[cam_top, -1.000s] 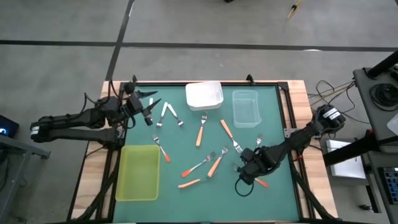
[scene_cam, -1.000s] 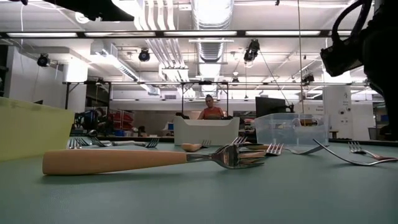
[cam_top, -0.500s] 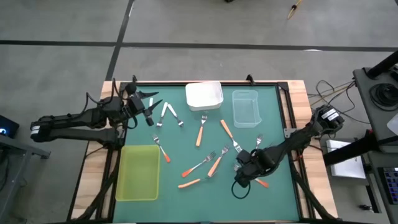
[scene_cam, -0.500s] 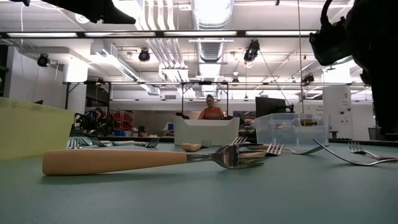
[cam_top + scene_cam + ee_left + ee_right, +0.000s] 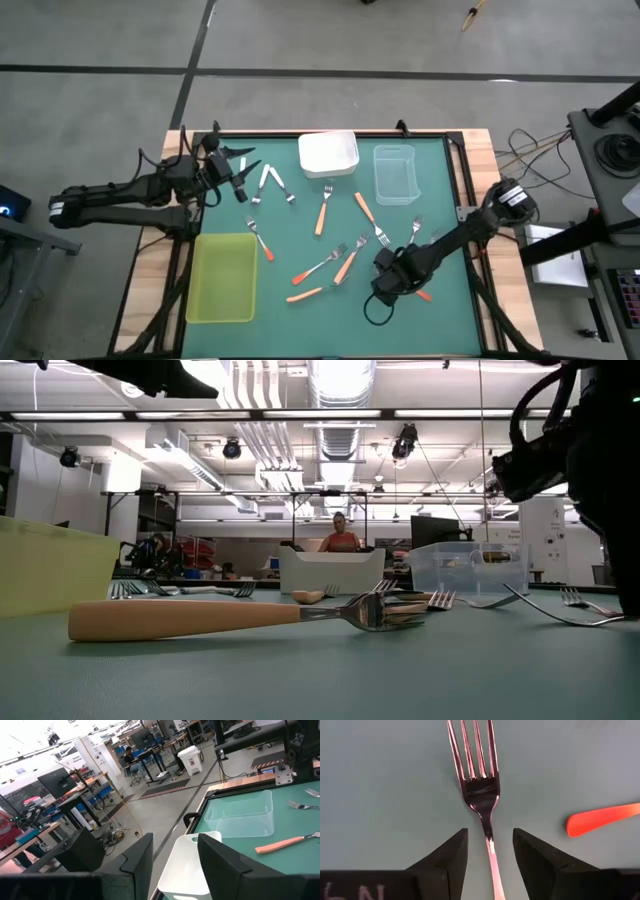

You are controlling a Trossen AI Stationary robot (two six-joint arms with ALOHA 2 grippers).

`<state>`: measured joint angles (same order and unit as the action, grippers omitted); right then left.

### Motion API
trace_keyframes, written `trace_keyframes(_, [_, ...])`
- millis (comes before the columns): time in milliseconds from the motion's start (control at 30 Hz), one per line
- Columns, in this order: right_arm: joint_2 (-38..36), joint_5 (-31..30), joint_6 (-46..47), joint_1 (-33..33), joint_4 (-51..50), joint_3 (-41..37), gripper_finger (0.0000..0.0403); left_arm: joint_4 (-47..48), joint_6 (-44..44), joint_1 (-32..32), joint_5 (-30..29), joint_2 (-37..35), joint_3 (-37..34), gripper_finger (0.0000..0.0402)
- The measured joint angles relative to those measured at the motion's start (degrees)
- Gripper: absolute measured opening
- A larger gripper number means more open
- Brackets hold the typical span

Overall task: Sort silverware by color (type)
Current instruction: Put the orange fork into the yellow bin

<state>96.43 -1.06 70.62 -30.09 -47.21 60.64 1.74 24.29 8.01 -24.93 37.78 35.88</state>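
From above, the forks lay scattered over the middle of the green table, flat on its surface and not in any tray: three white-handled ones near the left end effector, the orange and red-orange ones between the yellow-green tray and the clear tray. The white tray stood beside the clear one at the far edge. The right end effector hung low over the forks at the table's near right.

Only the right wrist camera showed what lay beneath it: one fork lying flat, its slim handle running between the two dark fingers, which stood apart on either side without touching it. A red-orange handle tip lay just beside.

The left wrist camera showed that end effector open and holding nothing, looking past the white and clear trays into the room.

The table-level camera showed a person seated far behind the trays, and a light orange fork close up.

White marks on the right end effector's body were cut off and unreadable.
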Motion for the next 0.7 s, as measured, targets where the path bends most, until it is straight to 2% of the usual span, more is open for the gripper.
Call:
trace_keyframes(300, [1.99, -0.02, -1.47, 0.0, 0.91, -0.04, 0.0131, 0.04, 0.0, 0.02, 0.0, 0.06, 0.0, 0.0139])
trace_keyframes(400, [2.0, 0.02, -2.23, 0.09, 1.36, -0.04, 0.0105, 0.02, 0.0, 0.02, 0.0, 0.04, 0.0, 0.0139])
trace_keyframes(600, [2.0, 0.11, -2.78, 0.09, 2.25, -0.08, 0.0026, 0.02, 0.0, 0.02, 0.0, 0.02, 0.0, 0.0139])
trace_keyframes(700, [2.0, 0.13, -3.2, 0.09, 2.71, -0.15, 0.0015, 0.04, 0.0, 0.02, 0.0, 0.02, 0.0, 0.0139])
